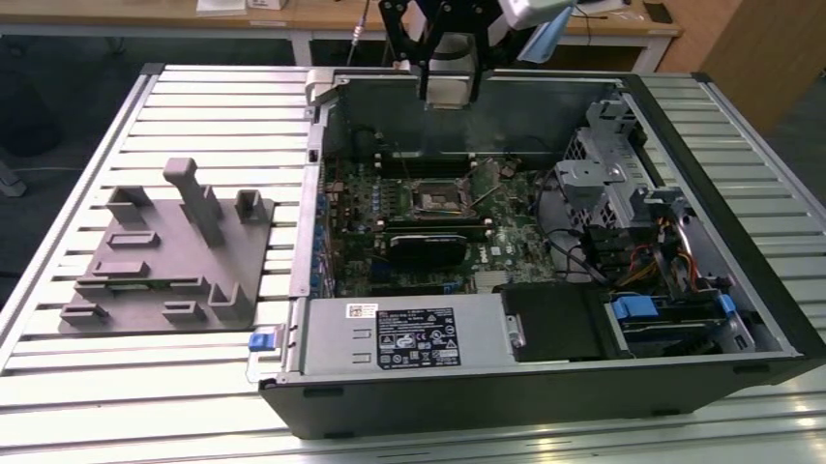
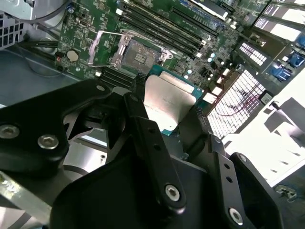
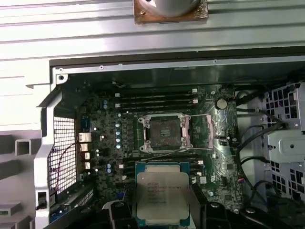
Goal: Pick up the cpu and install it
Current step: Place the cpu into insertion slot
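The gripper [image 3: 164, 212] pinches the cpu [image 3: 162, 191] by 2 of its sides, with 1 black finger [image 2: 147, 138] on each side. The cpu lies flat, silver top up. The socket [image 3: 164, 132] sits on the green board [image 3: 224, 157] inside the computer case [image 1: 543, 387]. The cpu is not over the socket yet. In the first wrist view it hangs near the socket, with dark slots [image 3: 162, 155] between them. The socket's metal lid looks swung open, but I am not sure. In the exterior view the gripper is high above the socket. The cpu's underside is hidden, and 1 edge is cut off.
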Controlling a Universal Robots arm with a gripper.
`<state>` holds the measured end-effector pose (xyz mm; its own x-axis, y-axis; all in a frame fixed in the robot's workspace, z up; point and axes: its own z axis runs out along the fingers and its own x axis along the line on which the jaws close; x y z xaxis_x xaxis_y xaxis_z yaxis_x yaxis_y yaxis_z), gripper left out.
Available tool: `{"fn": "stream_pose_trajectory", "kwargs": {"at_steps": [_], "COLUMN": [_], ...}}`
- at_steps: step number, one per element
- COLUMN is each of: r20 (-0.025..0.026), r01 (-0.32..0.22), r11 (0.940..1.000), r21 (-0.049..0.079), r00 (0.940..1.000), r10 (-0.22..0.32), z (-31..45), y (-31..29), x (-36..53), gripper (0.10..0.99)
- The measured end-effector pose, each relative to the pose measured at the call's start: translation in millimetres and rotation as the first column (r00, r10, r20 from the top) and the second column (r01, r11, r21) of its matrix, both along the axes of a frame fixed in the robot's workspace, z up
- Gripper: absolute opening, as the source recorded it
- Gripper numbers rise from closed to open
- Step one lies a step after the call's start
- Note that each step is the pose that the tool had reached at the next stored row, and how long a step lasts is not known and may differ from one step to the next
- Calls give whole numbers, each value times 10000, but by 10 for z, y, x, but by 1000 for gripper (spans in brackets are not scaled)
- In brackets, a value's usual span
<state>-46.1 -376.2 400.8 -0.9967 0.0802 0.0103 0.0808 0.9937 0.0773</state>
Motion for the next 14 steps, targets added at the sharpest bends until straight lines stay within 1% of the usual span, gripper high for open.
{"fn": "stream_pose_trajectory", "kwargs": {"at_steps": [5, 8, 11, 14], "r20": [0, 0, 0, 0], "r01": [344, 625, 940, 1282], "r11": [9994, 9980, 9956, 9917], "r21": [0, 1, 0, 0], "r00": [9994, 9980, 9956, 9917], "r10": [-344, -625, -940, -1282], "z": [-1, -1, -1, -1], "y": [0, 0, 0, 1], "x": [0, 0, 0, 0], "gripper": [529, 529, 529, 529]}}
